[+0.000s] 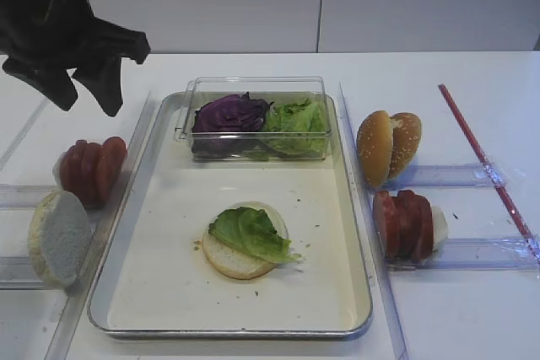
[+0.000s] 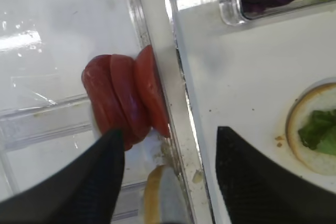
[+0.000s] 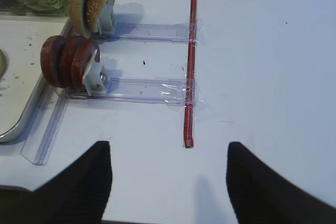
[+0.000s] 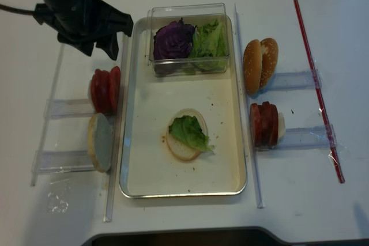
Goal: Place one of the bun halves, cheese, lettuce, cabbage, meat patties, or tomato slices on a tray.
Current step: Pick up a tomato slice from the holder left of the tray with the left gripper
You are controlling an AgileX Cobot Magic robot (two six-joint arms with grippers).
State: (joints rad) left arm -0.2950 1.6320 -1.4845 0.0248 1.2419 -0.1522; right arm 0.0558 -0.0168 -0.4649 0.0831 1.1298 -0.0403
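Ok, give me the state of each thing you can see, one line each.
Tray: holds a bun half topped with lettuce.
Clear box: no lid visible, holds cabbage and lettuce.
Left hand: open, empty, above the tomato slices.
Right hand: open, empty.
Meat patties: upright in their rail.

silvery-rimmed tray (image 1: 354, 233) with cream floor; bright green lettuce (image 1: 251, 233) on a pale bun half (image 1: 226, 259); dark purple cabbage (image 1: 229, 113); orange-red tomato slices (image 1: 91, 169); brownish-red meat patties (image 1: 405, 223).
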